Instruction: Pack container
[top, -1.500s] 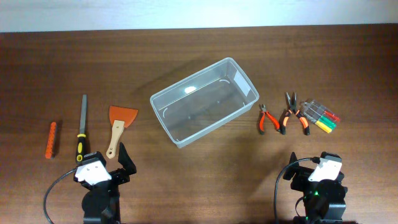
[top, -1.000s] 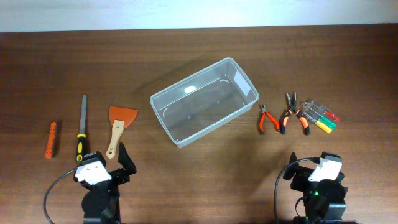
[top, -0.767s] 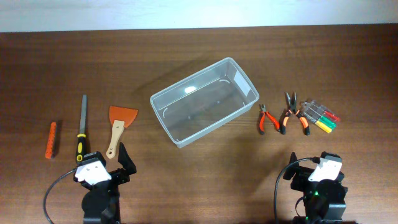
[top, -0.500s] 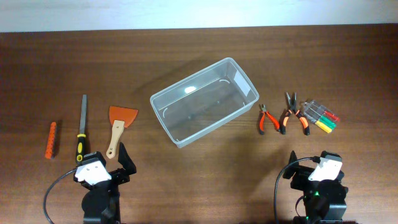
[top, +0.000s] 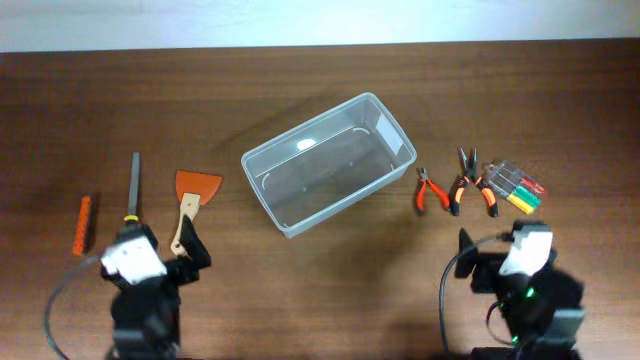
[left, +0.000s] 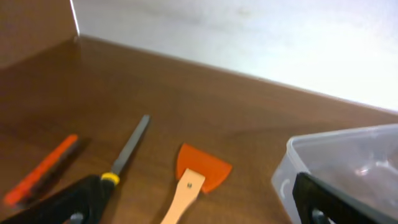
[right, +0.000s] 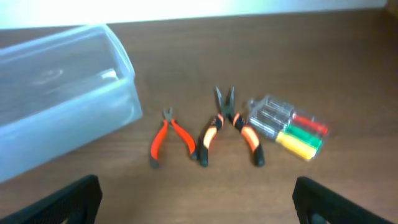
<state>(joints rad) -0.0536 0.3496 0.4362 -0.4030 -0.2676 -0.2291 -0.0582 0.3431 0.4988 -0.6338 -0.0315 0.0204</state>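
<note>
So the clear translucent plastic rectangular tub (top: 328, 165) sits angled in the middle of the brown wooden table (top: 300, 290). The left gripper (left: 198, 205) is spread wide with nothing in it, right by the orange scraper with a wooden handle (top: 190, 203) and the grey file with a black-yellow grip (top: 132, 200). The right gripper (right: 196, 202) is spread wide too, also empty-handed, just short of the small orange-handled pliers (top: 430, 190).

From above, you look straight down on the whole table (top: 560, 90). Your left wrist camera sits low and near, facing the wall (left: 249, 37) across the scraper (left: 202, 167). Your right wrist camera faces the black-and-orange pliers (right: 227, 117). All three views share the container (top: 328, 170).
</note>
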